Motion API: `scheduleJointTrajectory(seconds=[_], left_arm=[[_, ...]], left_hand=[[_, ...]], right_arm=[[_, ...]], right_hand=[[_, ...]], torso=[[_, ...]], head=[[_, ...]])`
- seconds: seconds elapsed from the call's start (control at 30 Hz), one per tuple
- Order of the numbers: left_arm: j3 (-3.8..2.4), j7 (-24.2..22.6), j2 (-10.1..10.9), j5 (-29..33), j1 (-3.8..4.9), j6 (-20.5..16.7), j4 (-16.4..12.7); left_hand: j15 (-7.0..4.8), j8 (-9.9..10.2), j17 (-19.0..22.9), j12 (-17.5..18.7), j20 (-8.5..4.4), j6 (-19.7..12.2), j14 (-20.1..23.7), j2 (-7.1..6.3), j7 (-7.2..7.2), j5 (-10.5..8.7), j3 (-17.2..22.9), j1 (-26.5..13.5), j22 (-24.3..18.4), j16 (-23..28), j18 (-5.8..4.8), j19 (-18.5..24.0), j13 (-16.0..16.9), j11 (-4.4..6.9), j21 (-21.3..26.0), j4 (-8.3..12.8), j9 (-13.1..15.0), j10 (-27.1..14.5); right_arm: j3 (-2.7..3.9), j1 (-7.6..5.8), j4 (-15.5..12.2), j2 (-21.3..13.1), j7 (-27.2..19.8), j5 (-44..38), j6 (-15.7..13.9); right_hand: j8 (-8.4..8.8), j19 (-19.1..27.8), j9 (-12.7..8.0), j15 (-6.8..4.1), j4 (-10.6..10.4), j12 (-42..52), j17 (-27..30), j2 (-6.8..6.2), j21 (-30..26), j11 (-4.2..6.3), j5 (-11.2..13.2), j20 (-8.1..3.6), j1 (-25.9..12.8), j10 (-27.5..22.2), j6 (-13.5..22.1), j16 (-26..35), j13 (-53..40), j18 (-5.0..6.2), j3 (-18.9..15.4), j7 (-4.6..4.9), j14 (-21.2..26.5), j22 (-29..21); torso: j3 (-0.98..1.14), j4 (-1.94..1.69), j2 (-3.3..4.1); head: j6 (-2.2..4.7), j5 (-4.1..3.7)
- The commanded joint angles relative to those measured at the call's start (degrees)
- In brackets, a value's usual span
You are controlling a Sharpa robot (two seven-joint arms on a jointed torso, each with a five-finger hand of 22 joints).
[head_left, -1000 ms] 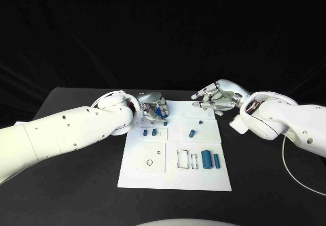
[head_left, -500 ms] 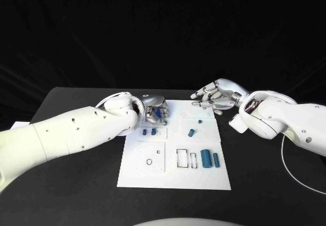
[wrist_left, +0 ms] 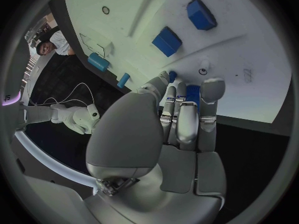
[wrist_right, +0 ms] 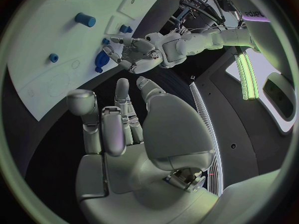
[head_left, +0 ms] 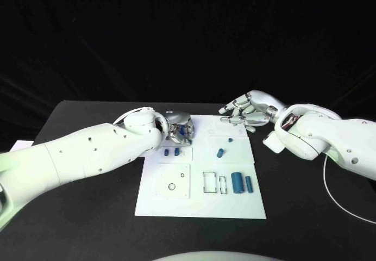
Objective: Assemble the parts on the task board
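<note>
Here left hand point(head_left: 179, 126) pinches a blue part point(head_left: 182, 130) over the board's point(head_left: 202, 204) far edge; right hand point(head_left: 249, 111) fingers spread, empty. No readable writing.

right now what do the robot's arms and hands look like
Both arms have smooth, rounded white shells dotted with small dark screws. The left hand and the right hand are polished silver metal with segmented fingers and rounded palm backs. A thin white cable trails beside the right arm.

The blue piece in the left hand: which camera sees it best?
The right wrist view: the blue part faces it, open, in the left hand. The head view shows it small; the left wrist view mostly hides it behind fingers.
</note>
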State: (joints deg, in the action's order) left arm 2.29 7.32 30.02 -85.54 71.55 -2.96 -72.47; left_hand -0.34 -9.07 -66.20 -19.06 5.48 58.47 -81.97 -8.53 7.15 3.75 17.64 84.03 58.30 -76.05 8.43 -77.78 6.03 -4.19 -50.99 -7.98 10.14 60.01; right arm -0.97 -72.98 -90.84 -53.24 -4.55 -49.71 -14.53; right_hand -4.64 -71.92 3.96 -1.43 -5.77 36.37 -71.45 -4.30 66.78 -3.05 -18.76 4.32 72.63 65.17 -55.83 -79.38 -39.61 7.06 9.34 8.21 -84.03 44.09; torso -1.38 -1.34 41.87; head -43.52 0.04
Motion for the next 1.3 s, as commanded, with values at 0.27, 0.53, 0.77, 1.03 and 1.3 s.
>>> scheduleJointTrajectory(seconds=[0.27, 0.53, 0.77, 1.03, 1.3], left_arm=[[0.0, -0.5, -0.9, -1.0, -0.32, 1.2, 0.4], [0.0, 0.5, -1.2, -1.0, -0.41, 2.3, 0.5], [0.01, 2.0, -1.4, -1.7, -0.54, 3.4, 0.8], [0.01, 2.9, -1.8, -2.1, -0.64, 4.2, 0.9], [0.0, 3.1, -1.9, -2.2, -0.68, 4.4, 1.0]], left_hand=[[-0.22, 0.4, -1.5, 0.6, -0.17, 1.5, -1.1, 0.56, -0.22, 0.0, 1.0, 0.1, 2.7, -1.5, -1.18, -1.1, -0.6, 0.34, -3.1, 0.3, -0.4, 2.0], [-0.36, 0.7, -1.6, 1.1, -0.3, 2.1, -1.2, 1.06, -0.13, 0.09, 2.1, 1.0, 3.6, -1.9, -1.3, -1.3, -1.0, 0.45, -3.9, 1.0, -0.6, 2.8], [-0.39, 1.0, -1.4, 1.9, -0.39, 2.8, -1.2, 1.59, 0.03, 0.34, 4.4, 2.1, 4.4, -2.1, -1.38, -1.3, -1.5, 0.46, -4.6, 2.2, -0.9, 3.7], [-0.31, 1.4, -1.1, 2.5, -0.37, 3.1, -1.1, 1.42, 0.2, 0.49, 5.8, 1.9, 4.9, -2.1, -1.4, -1.1, -1.8, 0.36, -4.8, 2.8, -1.2, 4.1], [-0.29, 1.6, -1.4, 3.0, -0.32, 3.6, -1.3, 1.18, 0.43, 0.54, 6.9, 1.6, 6.1, -2.5, -1.62, -1.5, -1.9, 0.28, -6.1, 3.3, -1.4, 4.8]], right_arm=[[0.01, 0.03, 0.0, 0.1, -0.5, -0.5, 0.5], [0.01, 0.03, 0.0, 0.1, -0.5, -0.6, 0.5], [0.01, 0.03, -0.1, 0.2, -0.5, -0.6, 0.6], [0.01, 0.03, -0.1, 0.2, -0.5, -0.6, 0.6], [0.01, 0.03, -0.1, 0.2, -0.5, -0.6, 0.6]], right_hand=[[-0.19, 0.3, 0.0, -0.14, 0.0, -0.2, 0.1, 0.33, -0.4, 0.15, -0.1, 0.05, 0.3, -0.2, -0.5, 0.4, 0.1, 1.13, 0.3, -0.13, -2.4, -0.2], [-0.19, 0.3, 0.0, -0.14, 0.0, -0.2, 0.1, 0.33, -0.4, 0.15, -0.1, 0.05, 0.3, -0.2, -0.5, 0.4, 0.1, 1.13, 0.3, -0.13, -2.4, -0.2], [-0.19, 0.3, 0.0, -0.14, 0.0, -0.2, 0.1, 0.33, -0.4, 0.15, -0.1, 0.05, 0.3, -0.2, -0.5, 0.4, 0.1, 1.13, 0.3, -0.13, -2.4, -0.2], [-0.19, 0.3, 0.0, -0.14, 0.0, -0.2, 0.1, 0.33, -0.4, 0.15, -0.1, 0.05, 0.3, -0.2, -0.5, 0.4, 0.1, 1.13, 0.3, -0.13, -2.4, -0.2], [-0.19, 0.3, 0.0, -0.14, 0.0, -0.2, 0.1, 0.33, -0.4, 0.15, -0.1, 0.05, 0.3, -0.2, -0.5, 0.4, 0.1, 1.13, 0.3, -0.13, -2.4, -0.2]], torso=[[-0.02, -0.02, -0.02], [-0.01, -0.01, -0.04], [-0.01, -0.01, -0.05], [0.01, -0.01, -0.05], [0.0, -0.05, -0.08]], head=[[-0.16, 0.13], [-0.22, 0.1], [-0.29, 0.06], [-0.36, -0.02], [-0.43, -0.05]])
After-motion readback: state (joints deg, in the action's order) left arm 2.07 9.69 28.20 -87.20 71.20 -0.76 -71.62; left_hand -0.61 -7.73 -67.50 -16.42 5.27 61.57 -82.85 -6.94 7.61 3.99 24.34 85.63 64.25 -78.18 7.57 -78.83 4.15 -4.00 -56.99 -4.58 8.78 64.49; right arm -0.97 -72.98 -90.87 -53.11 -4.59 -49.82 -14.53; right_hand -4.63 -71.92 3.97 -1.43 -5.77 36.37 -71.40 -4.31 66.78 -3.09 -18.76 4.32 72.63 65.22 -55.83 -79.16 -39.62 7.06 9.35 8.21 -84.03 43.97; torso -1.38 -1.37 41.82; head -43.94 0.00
